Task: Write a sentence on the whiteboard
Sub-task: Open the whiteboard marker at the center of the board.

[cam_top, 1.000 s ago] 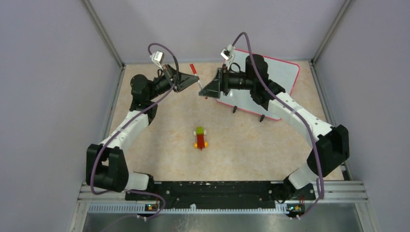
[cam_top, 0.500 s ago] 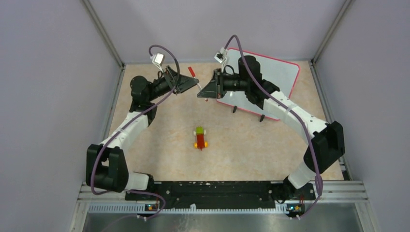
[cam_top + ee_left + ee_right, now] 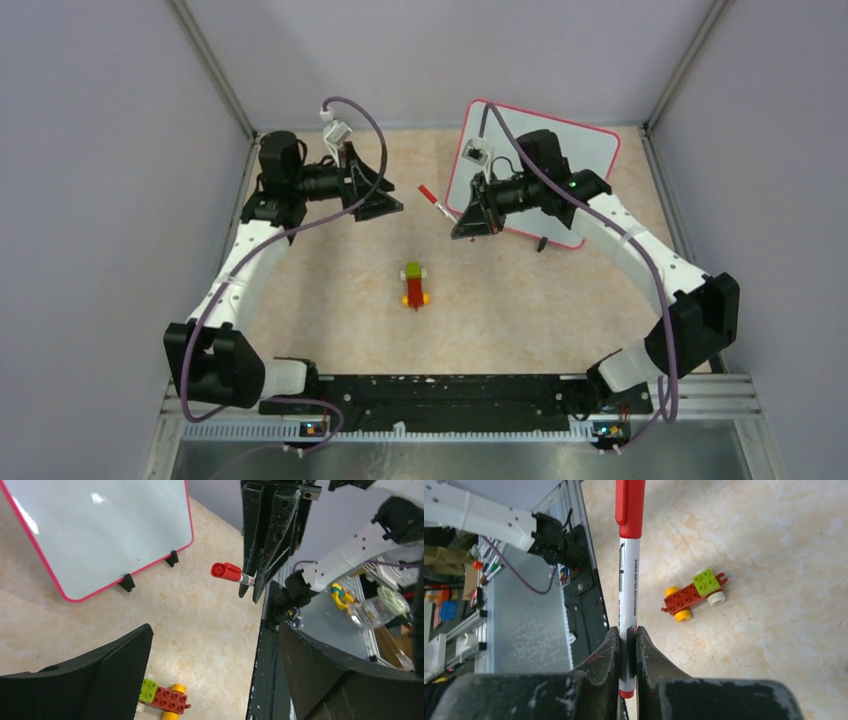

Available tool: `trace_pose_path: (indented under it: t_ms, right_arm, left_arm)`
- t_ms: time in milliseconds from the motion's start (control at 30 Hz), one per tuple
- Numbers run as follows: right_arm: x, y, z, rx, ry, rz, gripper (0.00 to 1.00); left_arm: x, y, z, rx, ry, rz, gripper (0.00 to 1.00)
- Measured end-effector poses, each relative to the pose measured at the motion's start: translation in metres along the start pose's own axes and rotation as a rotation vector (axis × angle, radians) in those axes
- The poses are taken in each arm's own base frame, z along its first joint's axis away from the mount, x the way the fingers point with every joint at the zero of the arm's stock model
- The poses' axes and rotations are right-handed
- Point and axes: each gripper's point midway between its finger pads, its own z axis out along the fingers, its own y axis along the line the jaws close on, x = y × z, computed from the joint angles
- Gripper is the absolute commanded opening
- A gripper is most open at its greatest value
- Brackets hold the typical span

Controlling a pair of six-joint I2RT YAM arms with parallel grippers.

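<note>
Marker (image 3: 432, 197) passed to right fingers (image 3: 651, 665), left fingers (image 3: 120, 665) apart, whiteboard (image 3: 590, 150) beyond toy car (image 3: 414, 285)

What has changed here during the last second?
The right fingers shut on the marker; the left fingers let it go and drew back. The right arm brought the marker slightly nearer. The whiteboard and toy car stayed in place.

Left claw (image 3: 390, 198) spread wide, right claw (image 3: 626, 636) clamped tight.
</note>
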Motion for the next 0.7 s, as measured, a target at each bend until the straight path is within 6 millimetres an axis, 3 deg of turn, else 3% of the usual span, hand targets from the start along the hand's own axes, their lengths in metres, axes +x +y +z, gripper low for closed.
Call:
trace_pose_path:
  t_ms: [233,400,567,700]
  right_arm:
    - [0.046,0.011,-0.004,-0.082,0.132,-0.002,0.0]
    - [0.062,0.028,-0.004,-0.155,0.185,-0.02,0.0]
    - [0.077,0.043,0.002,-0.213,0.233,-0.028,0.0]
    - [0.086,0.047,0.002,-0.231,0.254,-0.012,0.0]
  left_arm:
    - [0.025,-0.008,-0.001,0.119,0.114,0.106,0.9]
    - [0.048,-0.029,0.012,0.234,0.161,0.227,0.85]
    - [0.086,-0.065,0.039,0.361,0.246,0.336,0.65]
    - [0.111,-0.085,0.05,0.425,0.312,0.398,0.49]
